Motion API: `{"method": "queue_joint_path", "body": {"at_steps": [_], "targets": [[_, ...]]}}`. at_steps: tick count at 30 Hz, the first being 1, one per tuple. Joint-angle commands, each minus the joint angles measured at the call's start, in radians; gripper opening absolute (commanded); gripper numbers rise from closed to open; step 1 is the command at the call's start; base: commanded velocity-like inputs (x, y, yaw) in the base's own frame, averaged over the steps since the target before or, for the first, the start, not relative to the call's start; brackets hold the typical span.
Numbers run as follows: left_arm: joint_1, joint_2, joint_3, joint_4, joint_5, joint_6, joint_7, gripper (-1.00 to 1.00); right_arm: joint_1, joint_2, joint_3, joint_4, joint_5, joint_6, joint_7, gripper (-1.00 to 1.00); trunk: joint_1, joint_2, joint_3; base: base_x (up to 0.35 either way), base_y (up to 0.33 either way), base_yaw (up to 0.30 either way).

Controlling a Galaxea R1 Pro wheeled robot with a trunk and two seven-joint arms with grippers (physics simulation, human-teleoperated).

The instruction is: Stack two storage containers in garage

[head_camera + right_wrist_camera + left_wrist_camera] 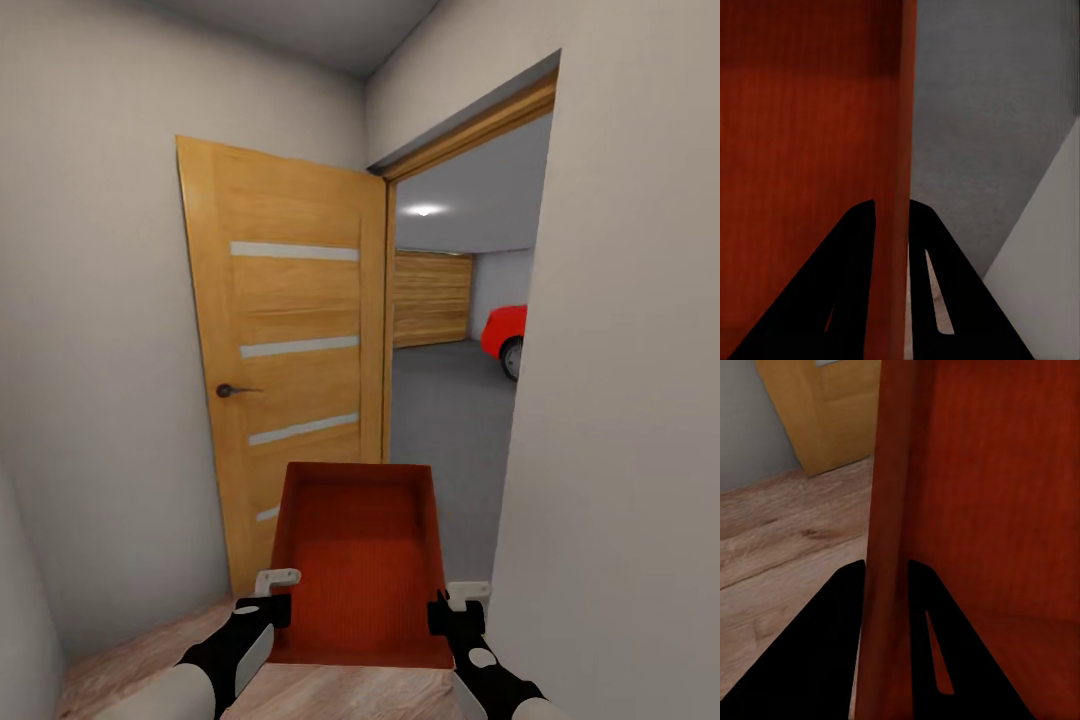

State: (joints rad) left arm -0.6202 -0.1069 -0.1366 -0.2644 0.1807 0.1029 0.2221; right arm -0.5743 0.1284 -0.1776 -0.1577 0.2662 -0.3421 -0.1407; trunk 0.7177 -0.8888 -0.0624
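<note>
Head view: a red-orange storage container (360, 565), open side up, is carried between the two grippers above light wood plank flooring (150, 665). The left gripper (270, 600) is clamped on the container's left wall and the right gripper (452, 608) on its right wall, each at the end nearest the robot. Left wrist view: the left gripper (886, 585) has one dark finger on either side of the container (990, 510) wall, closed against it, with plank flooring (787, 540) beyond. Right wrist view: the right gripper (892, 221) pinches the opposite wall of the container (810, 135) in the same manner, with dark grey concrete floor (982, 112) beyond. Ahead of the grippers, a wood-panelled door (290, 360) stands open to the left; through the doorway lie the garage floor (450, 420) and, ahead and to the right, part of a red car (505, 335).
</note>
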Motion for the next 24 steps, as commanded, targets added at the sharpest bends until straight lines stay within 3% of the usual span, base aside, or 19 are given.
{"method": "queue_joint_path", "body": {"at_steps": [1,18,24], "targets": [[-0.001,0.010,0.019,-0.007,-0.021,0.007,0.014,-1.00,-0.001,0.000,-0.034,0.003,0.005,-0.003,-0.003,-1.00,0.001,-0.001,-0.002,0.245,0.218,-0.259],[-0.001,0.010,0.019,-0.007,-0.021,0.007,0.014,-1.00,-0.001,0.000,-0.034,0.003,0.005,-0.003,-0.002,-1.00,0.001,-0.001,-0.002,0.245,0.218,-0.274],[-0.001,0.010,0.019,-0.007,-0.021,0.007,0.014,-1.00,-0.001,0.000,-0.034,0.003,0.005,-0.003,-0.002,-1.00,0.001,-0.001,-0.002,0.245,0.218,-0.103]]}}
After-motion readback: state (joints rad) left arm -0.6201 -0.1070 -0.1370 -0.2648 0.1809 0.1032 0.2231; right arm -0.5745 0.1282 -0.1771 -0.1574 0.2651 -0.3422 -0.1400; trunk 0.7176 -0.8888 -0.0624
